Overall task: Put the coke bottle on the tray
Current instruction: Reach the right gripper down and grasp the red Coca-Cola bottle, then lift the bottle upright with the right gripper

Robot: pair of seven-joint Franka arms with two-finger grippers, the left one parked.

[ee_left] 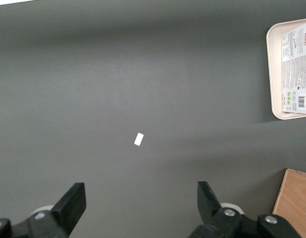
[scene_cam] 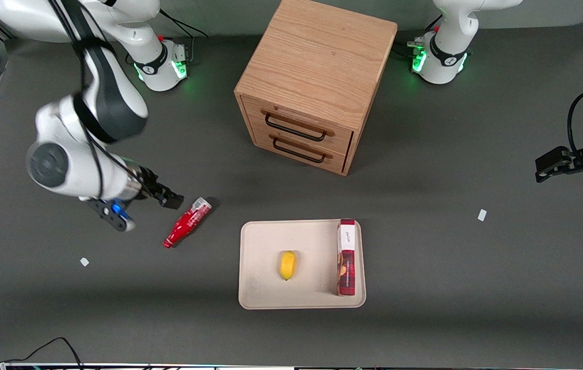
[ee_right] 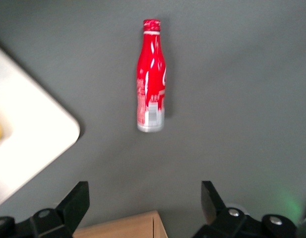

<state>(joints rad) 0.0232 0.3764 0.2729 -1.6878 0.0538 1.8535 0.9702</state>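
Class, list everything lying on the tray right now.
On the tray lie a lemon and a red box. The coke bottle lies on the table beside the open gripper. Whatever is under the box is hidden.

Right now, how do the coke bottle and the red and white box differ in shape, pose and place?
The coke bottle is contoured with a narrow neck; the red and white box is a flat-sided rectangle. The bottle lies on the bare table, off the tray; the box rests in the tray along its edge toward the parked arm. The bottle lies diagonally; the box lines up with the rim. The open tool hangs beside the bottle. Both are mostly red.
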